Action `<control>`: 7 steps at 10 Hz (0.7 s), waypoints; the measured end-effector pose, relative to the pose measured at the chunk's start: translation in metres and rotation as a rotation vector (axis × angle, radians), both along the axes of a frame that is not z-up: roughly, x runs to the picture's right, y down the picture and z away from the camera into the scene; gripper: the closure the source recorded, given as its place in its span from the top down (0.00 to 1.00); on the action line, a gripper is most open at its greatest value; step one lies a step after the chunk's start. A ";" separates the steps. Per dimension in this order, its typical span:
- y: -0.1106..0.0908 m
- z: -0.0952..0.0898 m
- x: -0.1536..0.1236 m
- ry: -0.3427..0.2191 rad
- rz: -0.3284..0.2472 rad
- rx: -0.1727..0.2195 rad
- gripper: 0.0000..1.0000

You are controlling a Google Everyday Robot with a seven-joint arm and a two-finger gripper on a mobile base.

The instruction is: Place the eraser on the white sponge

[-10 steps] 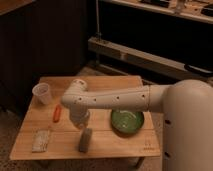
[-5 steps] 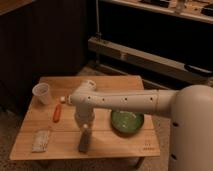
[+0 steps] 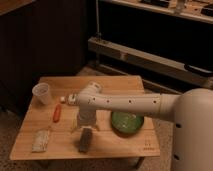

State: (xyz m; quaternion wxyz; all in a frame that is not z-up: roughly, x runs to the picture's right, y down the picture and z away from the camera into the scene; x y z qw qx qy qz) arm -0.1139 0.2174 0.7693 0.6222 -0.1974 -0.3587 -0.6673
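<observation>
My hand hangs pointing down off the wrist, directly over the far end of the eraser. It is wide open. Whether or not it is touching the block's top yet, I would not swear to. Nothing looks lifted.

The eraser lies flat on the counter near the front edge, with its long axis running roughly away from the camera. I judge it light and fairly stiff, with a firm body and probably a softer felt face underneath. That should make it grippy rather than slippery, and it is not fragile. I would take it across the narrow width at mid-length so it does not swing when raised. The ends give a poor hold.

The white sponge sits well to the left along the same front edge, apart from everything else. It is about the eraser's size and probably gives a little, so the eraser has to go down square.

Compared with a second ago, the hand has shifted only slightly to the right by the eraser's far end and dropped lower. The eraser and the sponge have not shifted.
</observation>
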 end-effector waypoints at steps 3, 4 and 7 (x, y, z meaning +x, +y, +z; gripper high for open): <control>0.012 0.006 -0.007 0.004 -0.013 0.009 0.80; 0.016 0.009 -0.009 0.027 -0.022 0.018 0.80; 0.021 0.013 -0.010 0.072 -0.009 0.022 0.80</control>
